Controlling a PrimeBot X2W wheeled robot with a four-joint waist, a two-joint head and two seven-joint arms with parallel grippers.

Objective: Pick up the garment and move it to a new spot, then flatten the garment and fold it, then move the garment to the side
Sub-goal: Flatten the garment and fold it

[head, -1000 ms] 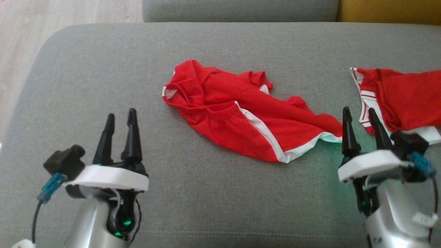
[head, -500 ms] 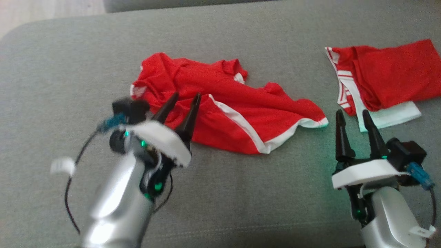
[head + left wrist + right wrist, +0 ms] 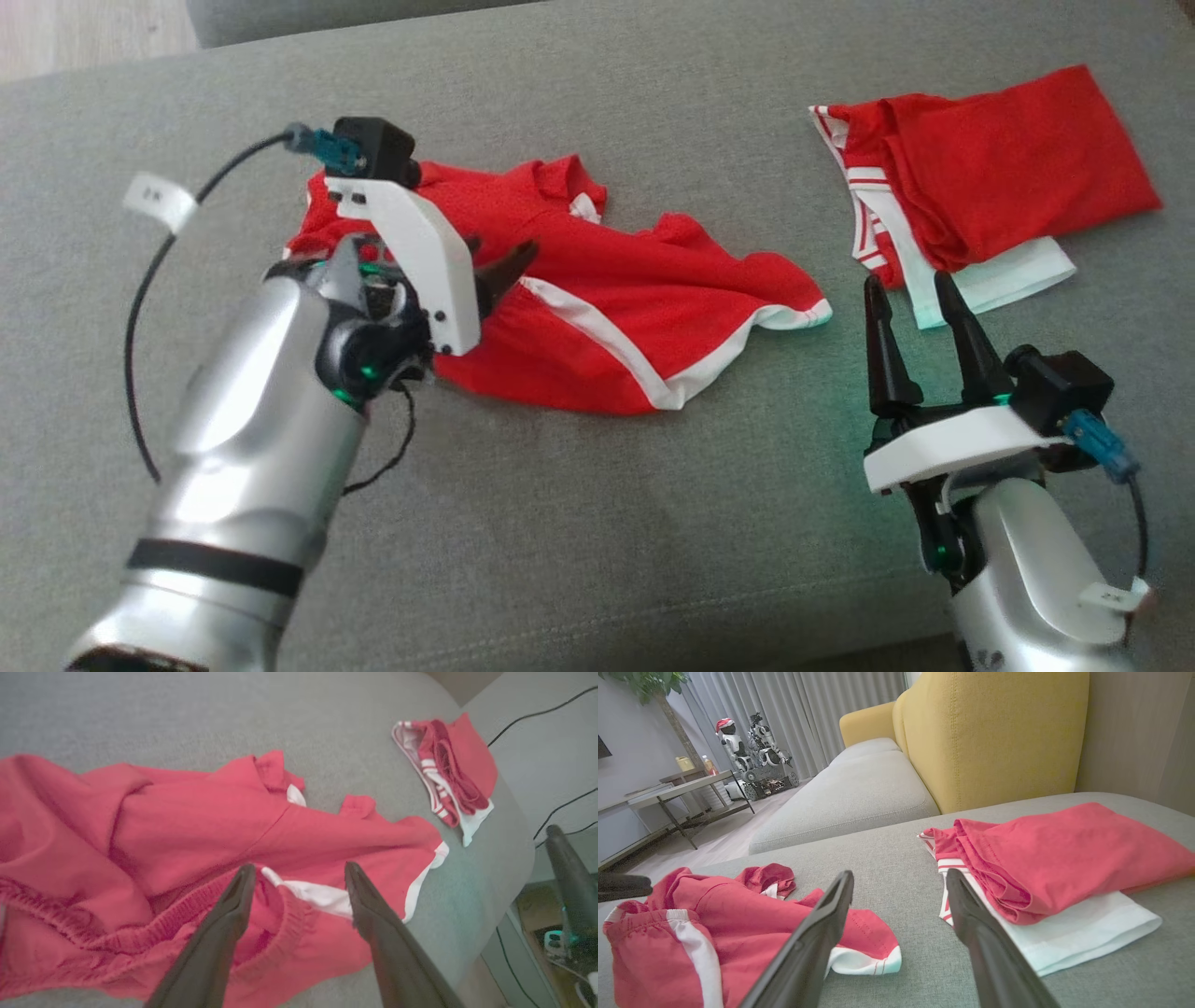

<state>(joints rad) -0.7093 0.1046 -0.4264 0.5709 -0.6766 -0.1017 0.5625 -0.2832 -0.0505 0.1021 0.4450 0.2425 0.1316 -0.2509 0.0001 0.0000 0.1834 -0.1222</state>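
- Head view: left gripper [image 3: 504,252], fingers apart, is over the crumpled red garment [image 3: 635,308] on the grey cushion [image 3: 597,523]; right gripper [image 3: 907,280], also spread, is near folded clothes [image 3: 1008,159].
- Left wrist view: fingers straddle the garment's waistband.
- Right wrist view: fingers apart, empty.

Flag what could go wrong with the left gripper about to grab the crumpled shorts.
1. The left gripper stands open over the bunched waistband. The shorts lie in layers, so it may pinch several and lift them twisted.
2. The folded pile lies close by on the cushion; a dragged hem could disturb it.
3. The right gripper, open, sits near the pile's corner and could catch it if it moves.
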